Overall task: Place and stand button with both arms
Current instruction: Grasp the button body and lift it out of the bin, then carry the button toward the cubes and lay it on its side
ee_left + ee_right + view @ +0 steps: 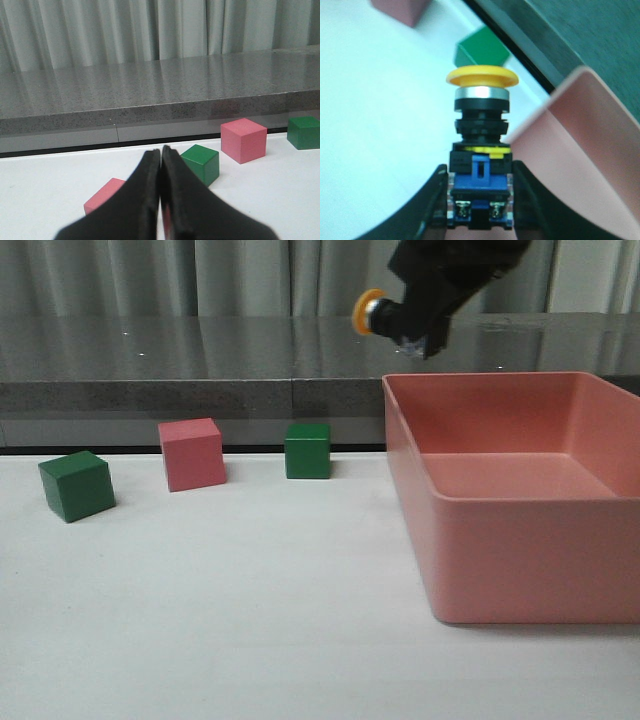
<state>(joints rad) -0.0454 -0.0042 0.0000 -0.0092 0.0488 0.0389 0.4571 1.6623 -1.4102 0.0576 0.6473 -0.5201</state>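
Note:
The button (372, 312) has a yellow mushroom cap, a black collar and a blue-black base. My right gripper (418, 338) is shut on its base and holds it high in the air, above the far left corner of the pink bin (500, 570), with the cap pointing left. In the right wrist view the button (480, 120) sits between the fingers of the right gripper (480, 200), cap away from the wrist. My left gripper (161, 153) is shut and empty, high over the white table; it does not show in the front view.
A green cube (76, 486), a pink cube (192, 453) and a second green cube (307, 450) stand in a row at the back left. The left wrist view shows a further pink cube (102, 200) by the fingers. A grey ledge (200, 390) runs behind the table.

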